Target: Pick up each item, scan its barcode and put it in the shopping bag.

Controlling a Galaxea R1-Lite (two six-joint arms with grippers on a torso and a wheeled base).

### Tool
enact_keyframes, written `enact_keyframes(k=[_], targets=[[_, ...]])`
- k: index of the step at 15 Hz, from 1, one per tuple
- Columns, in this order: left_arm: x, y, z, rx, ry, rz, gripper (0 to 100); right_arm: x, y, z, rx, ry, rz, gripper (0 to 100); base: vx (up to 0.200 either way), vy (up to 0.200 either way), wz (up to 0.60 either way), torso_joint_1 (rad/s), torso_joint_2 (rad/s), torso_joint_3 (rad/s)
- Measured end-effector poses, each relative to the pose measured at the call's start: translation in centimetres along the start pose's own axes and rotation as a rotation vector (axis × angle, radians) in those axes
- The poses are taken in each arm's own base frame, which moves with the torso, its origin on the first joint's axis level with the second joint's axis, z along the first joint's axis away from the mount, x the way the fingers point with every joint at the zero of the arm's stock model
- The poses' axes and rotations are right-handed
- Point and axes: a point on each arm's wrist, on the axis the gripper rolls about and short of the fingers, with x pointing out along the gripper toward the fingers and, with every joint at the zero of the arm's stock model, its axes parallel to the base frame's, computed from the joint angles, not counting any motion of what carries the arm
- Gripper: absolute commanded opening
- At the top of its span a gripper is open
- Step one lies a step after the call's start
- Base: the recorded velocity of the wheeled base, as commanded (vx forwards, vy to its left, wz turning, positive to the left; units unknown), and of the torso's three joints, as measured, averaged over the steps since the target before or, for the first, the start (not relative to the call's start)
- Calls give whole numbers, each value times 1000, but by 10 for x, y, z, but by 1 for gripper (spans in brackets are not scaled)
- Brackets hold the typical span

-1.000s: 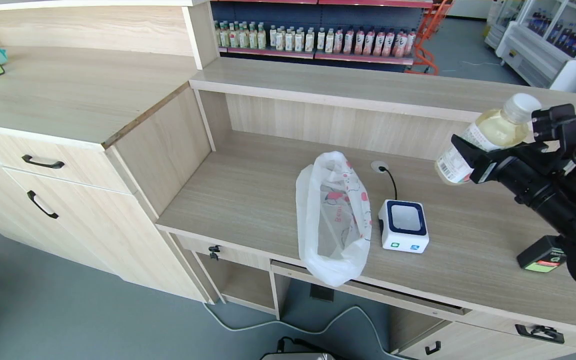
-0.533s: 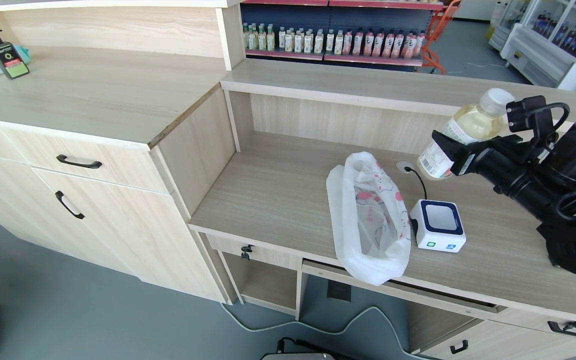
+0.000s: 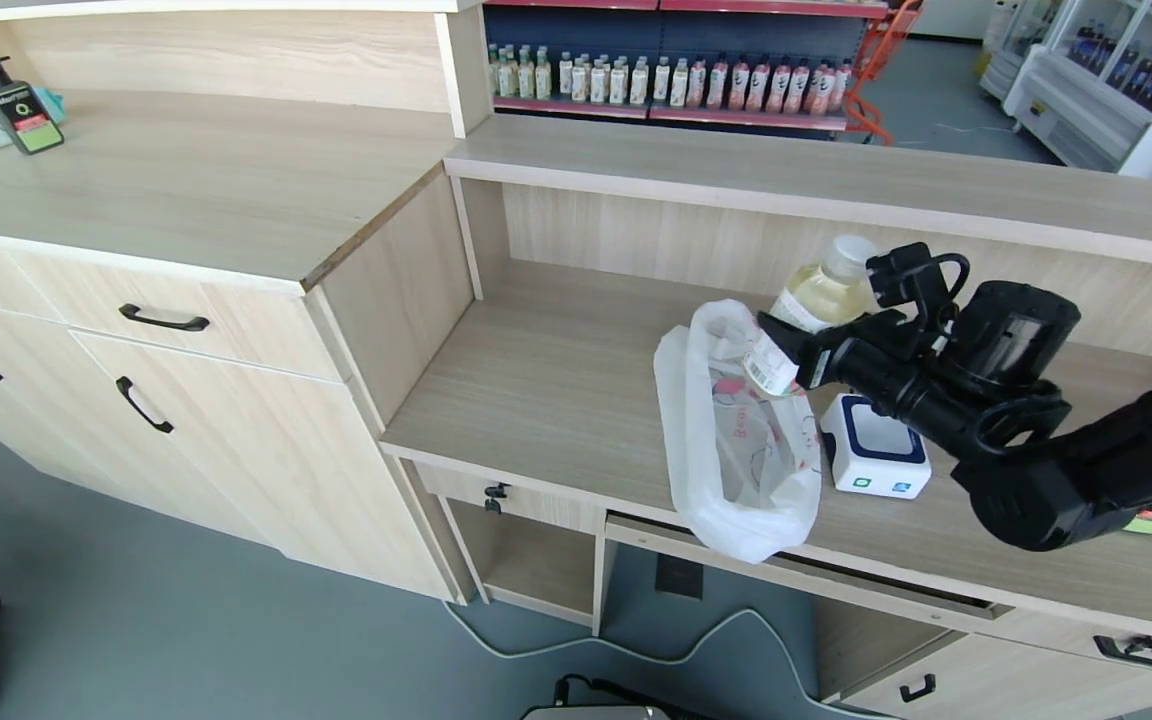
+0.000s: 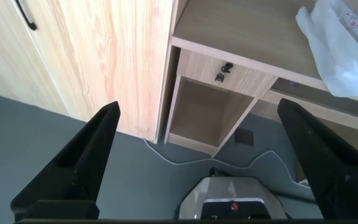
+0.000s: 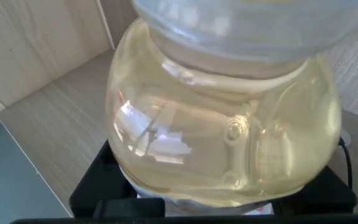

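right gripper (image 3: 788, 352) clamps bottle (image 3: 818, 296) by shopping bag (image 3: 726, 455); left gripper (image 4: 199, 107) splayed

The black right arm (image 3: 1016, 470) is covering the far side of the white square scanner with a dark blue window (image 3: 876, 465). In the right wrist view, the clear plastic bottle of pale yellow drink (image 5: 222, 143) is running past the edge at its cap.
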Motion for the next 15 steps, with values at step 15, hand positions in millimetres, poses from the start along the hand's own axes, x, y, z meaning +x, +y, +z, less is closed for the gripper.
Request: enact_keyframes(k=[15], targets=[[0,0,0,-1,0,0,100,18,27,-105,21,91,85,0,0,0,0,0,0,0]])
